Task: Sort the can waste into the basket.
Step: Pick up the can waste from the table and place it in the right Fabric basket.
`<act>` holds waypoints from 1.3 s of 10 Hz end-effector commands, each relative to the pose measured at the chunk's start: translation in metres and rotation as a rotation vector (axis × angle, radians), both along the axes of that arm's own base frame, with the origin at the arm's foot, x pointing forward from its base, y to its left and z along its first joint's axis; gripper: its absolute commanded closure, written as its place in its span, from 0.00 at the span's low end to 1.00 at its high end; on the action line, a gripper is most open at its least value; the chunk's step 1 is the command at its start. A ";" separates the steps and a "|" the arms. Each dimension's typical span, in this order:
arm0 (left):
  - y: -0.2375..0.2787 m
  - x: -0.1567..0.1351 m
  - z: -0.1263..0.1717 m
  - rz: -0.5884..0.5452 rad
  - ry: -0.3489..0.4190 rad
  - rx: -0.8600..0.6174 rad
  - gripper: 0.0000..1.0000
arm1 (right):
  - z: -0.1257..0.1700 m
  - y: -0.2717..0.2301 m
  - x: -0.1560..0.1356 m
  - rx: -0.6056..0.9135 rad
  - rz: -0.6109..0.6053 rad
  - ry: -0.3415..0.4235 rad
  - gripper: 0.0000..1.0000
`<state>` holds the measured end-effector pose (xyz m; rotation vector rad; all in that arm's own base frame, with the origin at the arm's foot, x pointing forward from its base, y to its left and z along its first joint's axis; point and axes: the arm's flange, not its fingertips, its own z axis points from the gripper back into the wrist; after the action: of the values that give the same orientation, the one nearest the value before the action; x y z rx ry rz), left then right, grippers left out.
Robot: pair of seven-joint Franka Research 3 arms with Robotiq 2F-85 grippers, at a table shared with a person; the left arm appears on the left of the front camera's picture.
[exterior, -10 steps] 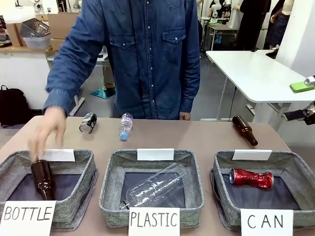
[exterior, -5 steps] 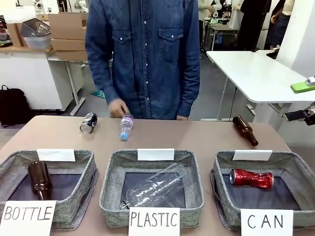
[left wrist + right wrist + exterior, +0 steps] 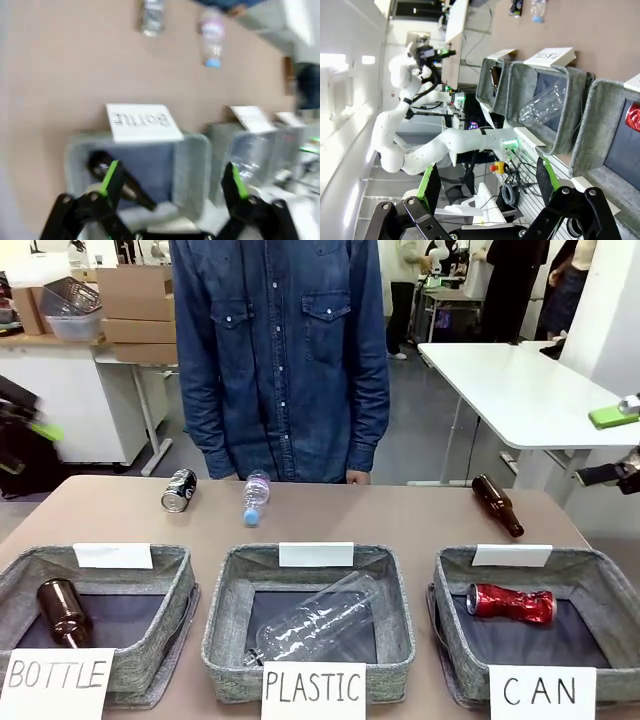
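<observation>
A shiny red can (image 3: 510,603) with a narrowed middle lies inside the grey CAN basket (image 3: 592,560) at the front right. On the far left of the table a black and silver can (image 3: 179,490) lies on its side; in the left wrist view this can (image 3: 151,17) is blurred. My left gripper (image 3: 30,420) shows blurred at the left edge, and its wrist view has it (image 3: 172,180) open above the BOTTLE basket (image 3: 192,165). My right gripper (image 3: 485,182) stands open off the table's right side, with the CAN basket (image 3: 600,130) ahead of it.
A brown bottle (image 3: 497,504) lies at the far right and a small plastic bottle (image 3: 255,497) at the far middle. The PLASTIC basket (image 3: 225,625) holds a clear bottle (image 3: 315,625); the BOTTLE basket (image 3: 165,625) holds a brown bottle (image 3: 62,612). A person in denim (image 3: 280,360) stands behind.
The person's hand left the brown bottle in the BOTTLE basket and drew back to their side. The bottle settled lower. My left gripper has come into the front view at the left edge.
</observation>
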<state>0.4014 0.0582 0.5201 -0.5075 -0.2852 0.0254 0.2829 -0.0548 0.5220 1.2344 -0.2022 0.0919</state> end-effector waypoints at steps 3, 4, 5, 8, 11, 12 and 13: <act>-0.022 0.026 -0.010 -0.035 -0.039 0.168 0.00 | 0.001 -0.002 0.000 -0.007 0.015 -0.022 0.00; -0.022 0.026 -0.010 -0.035 -0.039 0.168 0.00 | 0.001 -0.002 0.000 -0.007 0.015 -0.022 0.00; -0.022 0.026 -0.010 -0.035 -0.039 0.168 0.00 | 0.001 -0.002 0.000 -0.007 0.015 -0.022 0.00; -0.062 0.093 -0.050 -0.103 -0.164 0.290 0.00 | 0.001 -0.002 0.000 -0.007 0.015 -0.022 0.00; -0.080 0.150 -0.091 -0.159 -0.193 0.220 0.00 | 0.001 -0.002 0.000 -0.007 0.015 -0.022 0.00; -0.086 0.166 -0.108 -0.193 -0.156 0.228 0.00 | 0.001 -0.002 0.000 -0.007 0.015 -0.022 0.00; -0.091 0.180 -0.124 -0.223 -0.144 0.237 0.00 | 0.001 -0.002 0.000 -0.007 0.015 -0.022 0.00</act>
<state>0.5655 -0.0397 0.3983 -0.2850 -0.3892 -0.2177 0.2828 -0.0548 0.5220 1.2341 -0.2019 0.0925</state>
